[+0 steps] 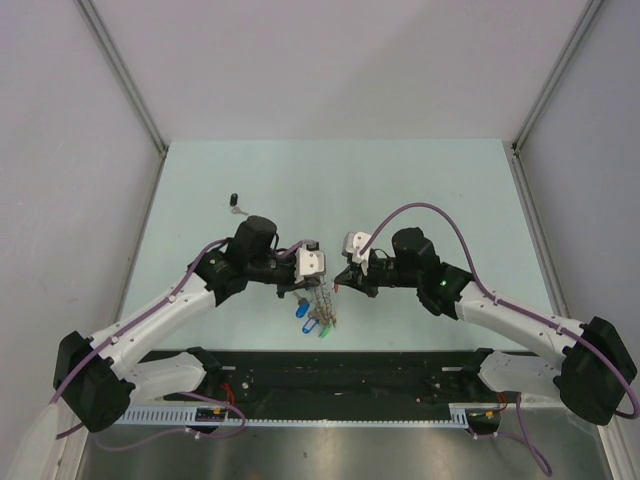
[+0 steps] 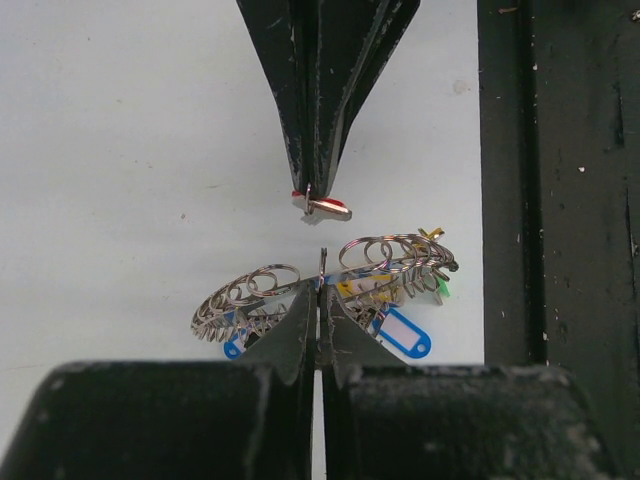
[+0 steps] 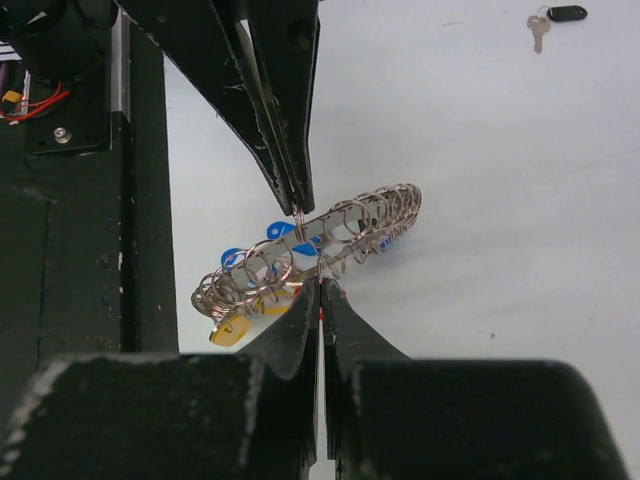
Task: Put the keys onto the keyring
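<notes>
Pinches the large silver wire keyring [image 2: 390, 255], fringed all round with small rings and keys headed in blue, yellow and green plastic, between the fingertips of the left gripper [image 2: 318, 300]. Jaws pressed together on the wire, nothing more than the wire between them. Fans out edge-on to both sides of those fingertips.

Clamps a small silver key with a red plastic head [image 2: 325, 207] at the very tip of the right gripper [image 2: 318, 192], jaws closed on it. Points tip to tip at the left fingers, the red key just above the ring's wire with a thin gap between. Cannot tell whether the hanging keys touch the pale green table [image 1: 430, 190].

Runs close along one side of both pairs of fingers: the black rail [image 2: 560, 200] at the table's near edge. Lies bare and open on the other side and beyond both tips. Sits well apart, far past the left fingers: a lone black-headed key [image 3: 555, 18]. Closes in the table's sides and back: grey walls [image 1: 300, 70].
</notes>
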Controlling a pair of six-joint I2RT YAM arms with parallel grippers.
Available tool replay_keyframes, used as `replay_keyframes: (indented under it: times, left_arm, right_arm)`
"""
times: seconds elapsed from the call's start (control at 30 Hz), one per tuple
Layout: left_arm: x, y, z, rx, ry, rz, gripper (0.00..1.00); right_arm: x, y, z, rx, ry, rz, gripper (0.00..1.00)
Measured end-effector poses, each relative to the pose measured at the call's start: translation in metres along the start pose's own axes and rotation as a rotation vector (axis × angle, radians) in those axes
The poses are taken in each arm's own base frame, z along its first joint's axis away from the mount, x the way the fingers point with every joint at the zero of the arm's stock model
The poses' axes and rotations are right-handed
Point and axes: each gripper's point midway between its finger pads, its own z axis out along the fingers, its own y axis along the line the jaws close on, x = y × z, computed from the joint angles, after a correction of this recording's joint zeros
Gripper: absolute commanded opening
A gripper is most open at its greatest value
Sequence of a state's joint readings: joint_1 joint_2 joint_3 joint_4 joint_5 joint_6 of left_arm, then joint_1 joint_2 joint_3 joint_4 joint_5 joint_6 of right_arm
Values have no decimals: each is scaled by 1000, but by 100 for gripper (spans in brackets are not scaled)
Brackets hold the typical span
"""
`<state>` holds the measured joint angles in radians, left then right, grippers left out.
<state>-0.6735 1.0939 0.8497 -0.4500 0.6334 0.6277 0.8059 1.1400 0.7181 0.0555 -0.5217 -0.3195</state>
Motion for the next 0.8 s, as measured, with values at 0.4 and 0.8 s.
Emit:
replay_keyframes:
  times: [0.4,0.8]
  left_arm:
    - [-4,-3,1,19,-22,1,0]
    - [-5,-4,1,22,-26,-5,0]
  right_arm:
    - [-5,8,4,-51,-26,-26,0]
    - [0,11,7,-66,-11,-39,0]
